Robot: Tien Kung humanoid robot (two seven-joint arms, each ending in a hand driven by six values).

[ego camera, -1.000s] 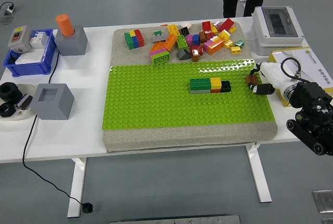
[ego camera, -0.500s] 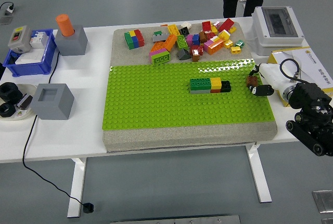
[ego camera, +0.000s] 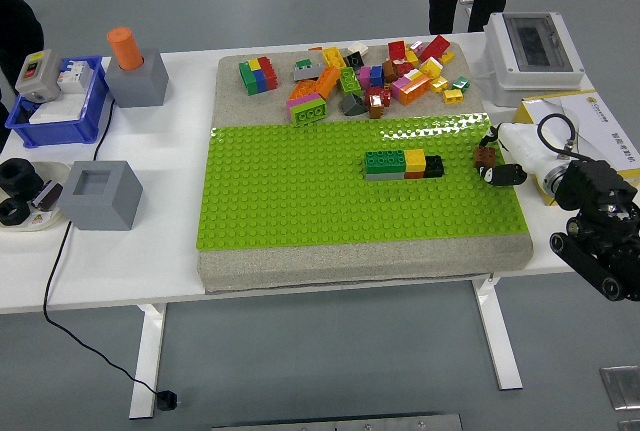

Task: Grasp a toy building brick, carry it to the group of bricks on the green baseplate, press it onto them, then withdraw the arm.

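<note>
Clearly the right robot hand (ego camera: 497, 163) pinches a brown brick (ego camera: 485, 157); misaligned studs could stop it seating on the brick row (ego camera: 403, 164).

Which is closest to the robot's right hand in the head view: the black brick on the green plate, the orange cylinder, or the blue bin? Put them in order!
From the right hand:
1. The black brick, at the right end of the row on the green baseplate, just left of the hand.
2. The orange cylinder, far across at the table's back left.
3. The blue bin, at the left edge.
</note>
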